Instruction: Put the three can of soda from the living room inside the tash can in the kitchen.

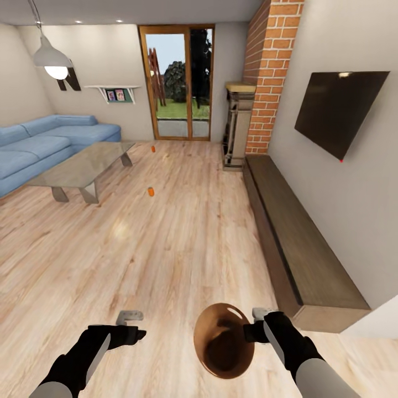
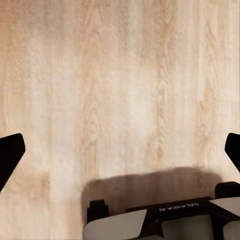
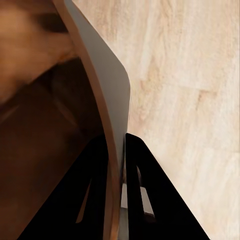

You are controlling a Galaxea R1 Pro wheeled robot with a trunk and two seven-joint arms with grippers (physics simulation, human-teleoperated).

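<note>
Bottom centre: right gripper point(image 1: 255, 330) pinches trash can point(image 1: 224, 340) rim, carried toward floor cans point(image 1: 151, 191); left gripper point(image 1: 134, 326) released, free for picking.

Glossy copper bin point(image 1: 224, 340), pale wood-grain floor point(image 1: 182, 249).

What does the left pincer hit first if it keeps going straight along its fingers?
Probably the floor. The left wrist view looks along the fingers and shows bare wood planks ahead, with nothing between the open left pincer and the boards. How far off the floor is cannot be told.
</note>
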